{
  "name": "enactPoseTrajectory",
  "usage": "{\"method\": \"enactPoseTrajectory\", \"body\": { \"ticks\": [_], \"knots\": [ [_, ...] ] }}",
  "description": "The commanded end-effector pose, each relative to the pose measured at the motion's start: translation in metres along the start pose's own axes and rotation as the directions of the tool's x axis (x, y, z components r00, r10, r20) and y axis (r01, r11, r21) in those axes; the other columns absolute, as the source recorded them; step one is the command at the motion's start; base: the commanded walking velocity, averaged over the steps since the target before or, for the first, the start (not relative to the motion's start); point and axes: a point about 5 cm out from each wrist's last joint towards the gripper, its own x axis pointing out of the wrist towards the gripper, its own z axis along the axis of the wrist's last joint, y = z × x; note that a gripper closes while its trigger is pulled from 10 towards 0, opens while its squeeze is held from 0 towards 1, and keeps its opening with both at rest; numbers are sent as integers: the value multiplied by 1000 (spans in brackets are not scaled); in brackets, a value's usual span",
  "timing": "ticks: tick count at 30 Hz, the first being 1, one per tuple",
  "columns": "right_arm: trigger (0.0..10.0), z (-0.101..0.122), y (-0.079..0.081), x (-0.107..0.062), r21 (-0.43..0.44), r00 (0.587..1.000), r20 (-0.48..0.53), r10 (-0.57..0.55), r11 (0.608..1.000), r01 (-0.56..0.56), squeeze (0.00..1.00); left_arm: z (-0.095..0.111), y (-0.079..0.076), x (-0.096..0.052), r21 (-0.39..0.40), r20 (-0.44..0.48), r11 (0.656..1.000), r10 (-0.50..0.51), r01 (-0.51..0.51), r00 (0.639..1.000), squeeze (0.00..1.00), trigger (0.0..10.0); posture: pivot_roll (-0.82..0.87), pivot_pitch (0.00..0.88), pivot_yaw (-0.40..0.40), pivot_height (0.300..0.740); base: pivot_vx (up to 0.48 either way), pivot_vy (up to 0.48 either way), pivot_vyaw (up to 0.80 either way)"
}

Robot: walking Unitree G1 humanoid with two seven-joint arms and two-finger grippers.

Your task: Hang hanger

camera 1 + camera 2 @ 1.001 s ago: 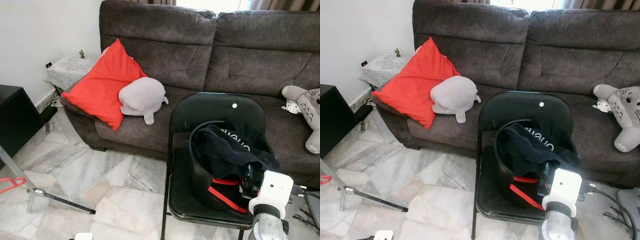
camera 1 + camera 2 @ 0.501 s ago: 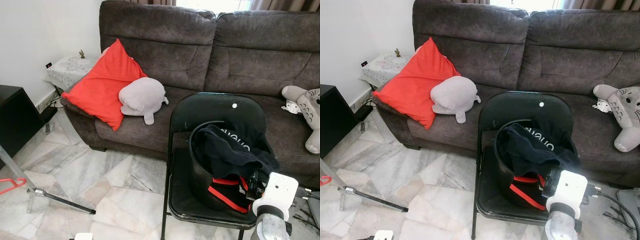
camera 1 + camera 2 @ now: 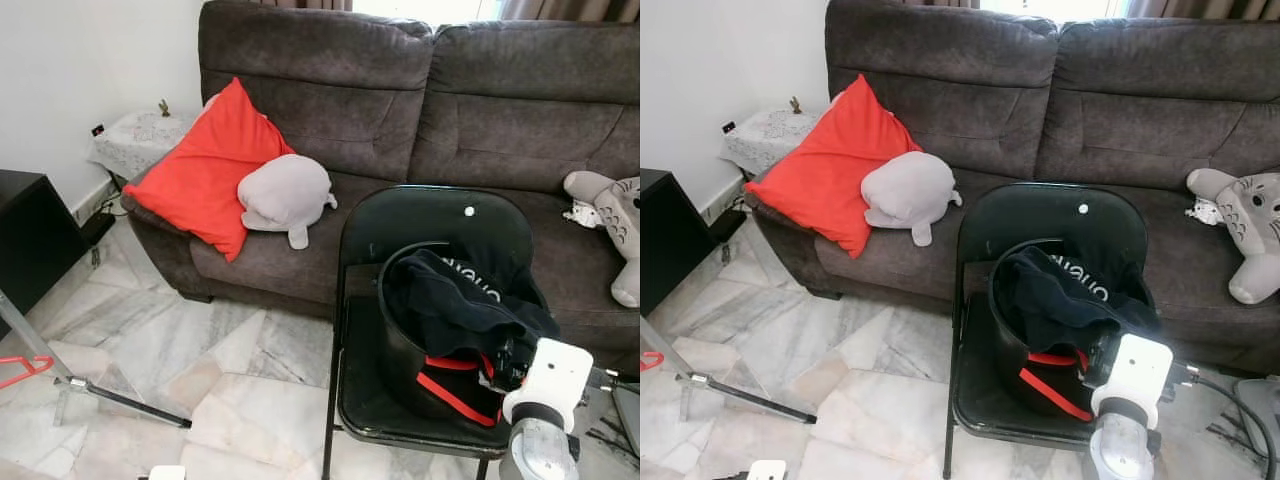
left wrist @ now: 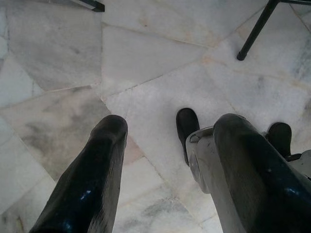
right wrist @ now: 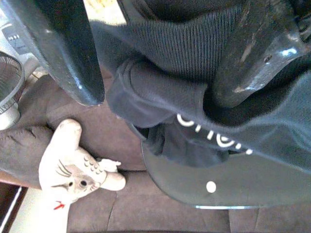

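A red hanger (image 3: 455, 398) lies in a black bucket (image 3: 395, 340) on a black folding chair (image 3: 400, 215), partly under a dark garment (image 3: 460, 300) with white lettering. My right gripper (image 3: 505, 362) reaches in at the bucket's right rim behind its white wrist. In the right wrist view the right gripper (image 5: 158, 97) is open, with a fold of the dark garment (image 5: 160, 92) between its fingers. My left gripper (image 4: 172, 124) hangs open over the marble floor.
A brown sofa (image 3: 420, 90) behind the chair holds a red cushion (image 3: 205, 170), a grey plush (image 3: 285, 195) and a grey toy (image 3: 615, 215). A metal rack leg (image 3: 110, 395) and another red hanger's tip (image 3: 20, 370) are at the left, near a black cabinet (image 3: 25, 235).
My right wrist has shifted a little right and lower at the bucket's rim. More of the red hanger shows under the garment.
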Motion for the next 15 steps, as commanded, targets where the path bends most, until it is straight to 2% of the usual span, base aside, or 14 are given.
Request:
{"method": "enactPoseTrajectory", "body": {
  "ticks": [1,10,15],
  "knots": [
    [10000,-1,-1,1,11,1000,-2,-7,1000,7,0,-5,4,-1,14,-26,1000,5,-4,1000,0,10000,-87,49,61,740,0,0,0],
    [10000,5,4,4,46,999,34,10,999,-12,0,-6,4,-1,13,-27,1000,6,-5,1000,0,10000,-86,52,62,740,0,0,0],
    [10000,10,0,6,60,997,74,-27,998,22,0,-6,5,-2,14,-27,1000,5,-5,1000,0,10000,-86,53,64,740,0,0,0]
  ]
}}
